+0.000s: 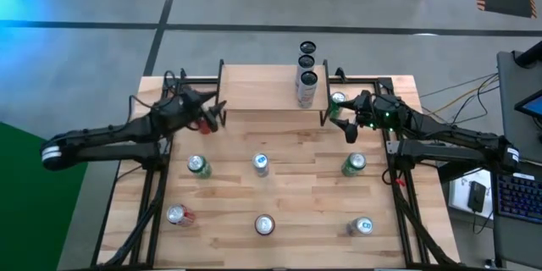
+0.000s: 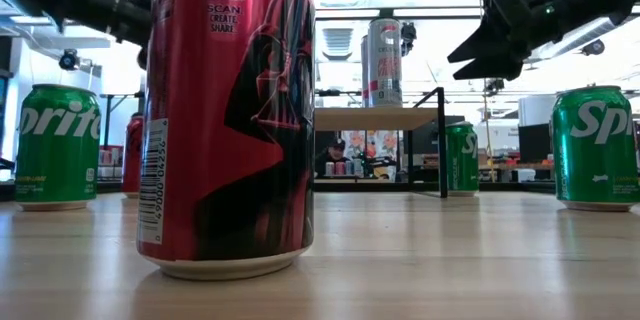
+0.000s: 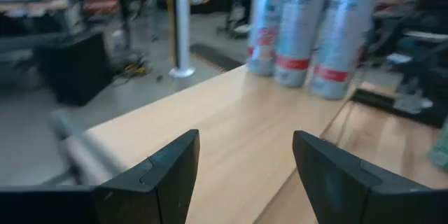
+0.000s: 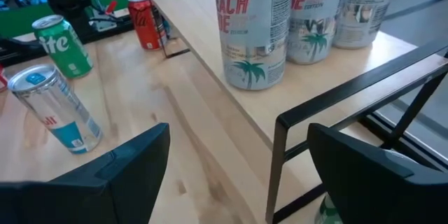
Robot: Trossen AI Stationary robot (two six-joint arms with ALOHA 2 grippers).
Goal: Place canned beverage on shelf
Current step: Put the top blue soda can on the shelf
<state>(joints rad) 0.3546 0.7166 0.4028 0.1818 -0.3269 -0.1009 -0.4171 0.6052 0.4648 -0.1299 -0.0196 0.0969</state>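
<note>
Overhead: shelf (image 1: 267,87) at the table's (image 1: 296,195) far edge, three tall cans (image 1: 306,76) lined up at its right end. Left tool (image 1: 216,117) by the shelf's left end, right tool (image 1: 345,123) by its right end over a green can (image 1: 338,100); both open, empty. Low view: red can (image 2: 228,110) close up, shelf behind. Left wrist: open fingers (image 3: 157,175) above the shelf top. Right wrist: tall cans near, slim can (image 4: 56,108) on the table.

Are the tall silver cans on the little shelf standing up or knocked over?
Standing up. The three tall silver cans sit upright in a row on the shelf, bottoms flat on its wooden top.
</note>
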